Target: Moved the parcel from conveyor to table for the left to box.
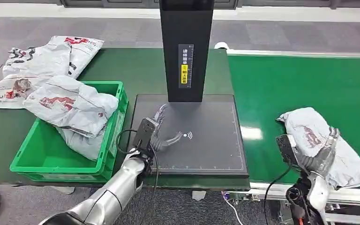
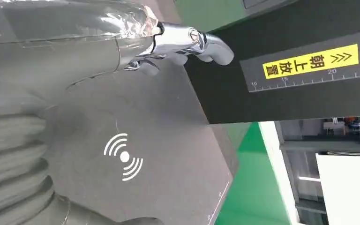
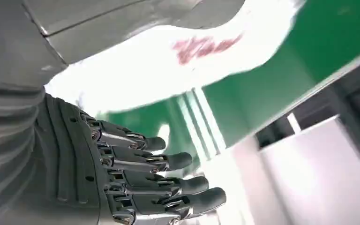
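A green plastic crate (image 1: 51, 159) on the table holds crumpled grey poly-bag parcels (image 1: 72, 105). Beside it, the left hand (image 1: 161, 133) hovers over the dark flat scanner pad (image 1: 206, 140) below a black post (image 1: 186, 47), fingers (image 2: 206, 44) spread, holding nothing. On the green conveyor belt (image 1: 286, 89), the right hand (image 1: 326, 152) is open at a grey plastic mailer parcel (image 1: 309, 126), fingers (image 3: 168, 161) extended beneath it.

Parcel (image 1: 326, 140) is grey-white with red print, the conveyor belt (image 1: 304, 89) is bright green, the crate (image 1: 51, 154) green too, the scanner pad (image 1: 206, 140) dark grey with a white wireless symbol.
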Robot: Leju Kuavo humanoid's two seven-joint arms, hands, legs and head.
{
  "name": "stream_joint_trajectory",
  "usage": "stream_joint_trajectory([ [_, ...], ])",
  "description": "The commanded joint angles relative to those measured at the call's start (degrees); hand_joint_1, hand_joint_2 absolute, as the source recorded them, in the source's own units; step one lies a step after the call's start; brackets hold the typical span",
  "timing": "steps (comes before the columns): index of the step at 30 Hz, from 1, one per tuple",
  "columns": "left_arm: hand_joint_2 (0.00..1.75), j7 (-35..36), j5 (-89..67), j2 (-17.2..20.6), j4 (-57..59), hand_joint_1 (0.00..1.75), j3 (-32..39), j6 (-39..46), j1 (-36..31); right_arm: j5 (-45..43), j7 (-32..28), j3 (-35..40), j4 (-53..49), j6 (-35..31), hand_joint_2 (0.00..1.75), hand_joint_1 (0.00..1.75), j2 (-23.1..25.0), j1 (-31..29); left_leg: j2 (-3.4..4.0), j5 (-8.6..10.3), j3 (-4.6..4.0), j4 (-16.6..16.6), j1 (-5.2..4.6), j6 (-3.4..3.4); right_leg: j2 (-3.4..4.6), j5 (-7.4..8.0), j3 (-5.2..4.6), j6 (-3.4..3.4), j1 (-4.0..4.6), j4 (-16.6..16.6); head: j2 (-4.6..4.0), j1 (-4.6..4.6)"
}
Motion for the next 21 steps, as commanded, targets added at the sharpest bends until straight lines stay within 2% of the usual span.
stream_joint_trajectory([
  [1, 1.75, 0.3, -1.6, 2.0, 1.3, 0.0, -4.8, 1.7, 0.1, 17.1, 10.5, -16.2, 9.5, 0.0, 1.75, 0.0, -0.9, -4.5, 0.13, -0.02, 0.27, -0.2, -0.03, 0.03, 0.1, 0.01, 0.23, -0.01, -0.02, -0.2, 0.0, 0.0],
  [4, 1.75, 0.1, -2.9, 2.1, 0.2, 0.0, -5.8, 2.5, 0.6, 21.4, 15.9, -16.7, 13.4, 0.0, 1.75, 0.0, -2.7, -5.0, 0.16, 0.0, 0.37, -0.3, -0.05, 0.03, 0.13, 0.04, 0.33, -0.02, -0.04, -0.3, 0.0, 0.0],
  [5, 1.75, 0.4, -3.5, 2.2, -0.8, 0.0, -6.1, 2.5, 1.1, 21.7, 16.9, -17.2, 16.0, 0.0, 1.75, 0.0, -3.6, -5.1, 0.07, -0.02, 0.17, -0.1, -0.01, 0.03, 0.05, 0.01, 0.17, -0.01, -0.01, -0.1, -0.02, -0.02],
  [9, 1.75, 0.4, -3.9, 2.3, -1.7, 0.0, -6.2, 2.8, 1.4, 21.5, 17.2, -17.8, 18.1, 0.0, 1.75, 0.0, -4.3, -5.0, 0.02, -0.02, 0.13, -0.1, 0.0, 0.02, 0.0, -0.01, 0.15, 0.0, 0.01, -0.1, -0.02, 0.0],
  [13, 1.75, 0.5, -3.9, 2.7, -2.7, 0.0, -5.8, 2.0, 1.7, 23.9, 21.9, -16.8, 24.8, 0.9, 1.75, 0.0, -5.8, -5.9, 0.11, -0.06, 0.19, -0.1, -0.01, 0.03, 0.09, -0.01, 0.17, -0.02, -0.01, -0.1, -0.02, 0.0],
  [16, 1.75, 0.8, -4.2, 3.2, -2.9, 0.0, -5.6, 1.7, 1.6, 25.4, 25.6, -15.7, 26.0, 9.4, 1.75, 0.0, -5.4, -5.9, 0.12, -0.07, 0.16, -0.1, 0.03, 0.03, 0.09, 0.01, 0.16, -0.02, 0.03, -0.1, -0.02, 0.0],
  [19, 1.75, 0.6, -4.0, 3.5, -2.9, 0.0, -5.4, 1.5, 1.5, 26.1, 26.6, -15.7, 26.3, 12.5, 1.75, 0.0, -5.0, -6.2, 0.2, -0.06, 0.22, -0.1, 0.01, 0.04, 0.16, 0.02, 0.18, -0.02, 0.02, -0.1, -0.02, 0.0],
  [21, 1.75, 0.5, -4.1, 3.7, -3.0, 0.0, -5.5, 1.0, 1.5, 24.0, 25.7, -17.2, 27.1, 18.0, 1.75, 0.0, -4.5, -6.9, 0.18, -0.06, 0.14, -0.1, -0.01, 0.04, 0.16, 0.01, 0.1, -0.01, 0.0, -0.1, -0.02, 0.0],
])
